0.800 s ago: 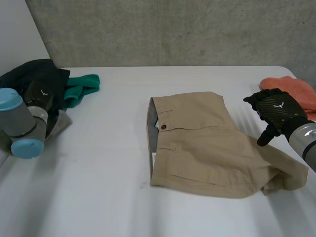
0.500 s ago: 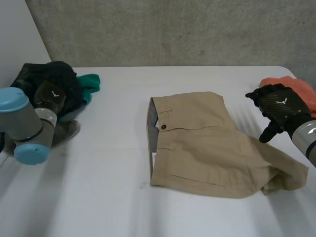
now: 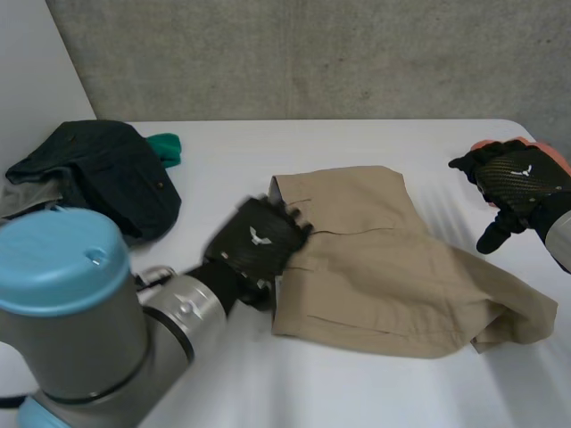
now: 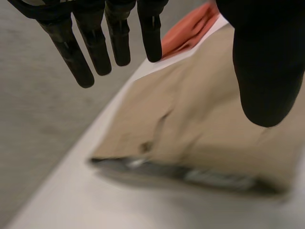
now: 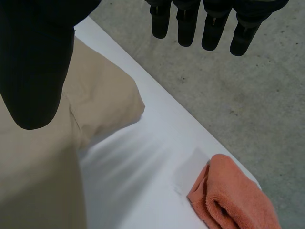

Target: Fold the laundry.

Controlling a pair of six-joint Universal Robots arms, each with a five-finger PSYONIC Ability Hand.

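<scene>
White table [image 3: 357, 143] carries the tan shorts [image 3: 375, 267] lying flat in its middle, with a dark clothes pile [image 3: 98, 169] well apart. The left hand [image 3: 254, 245] is at the waistband edge, fingers straight and holding nothing. The right hand [image 3: 516, 183] hovers released near the orange towel [image 5: 233, 198].

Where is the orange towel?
The orange towel lies at the white table's far right edge in the head view, partly behind the right hand, past the tan shorts.

Shorts [image 3: 375, 267] lie between clothes pile [image 3: 98, 169] and towel [image 5: 233, 195].
</scene>
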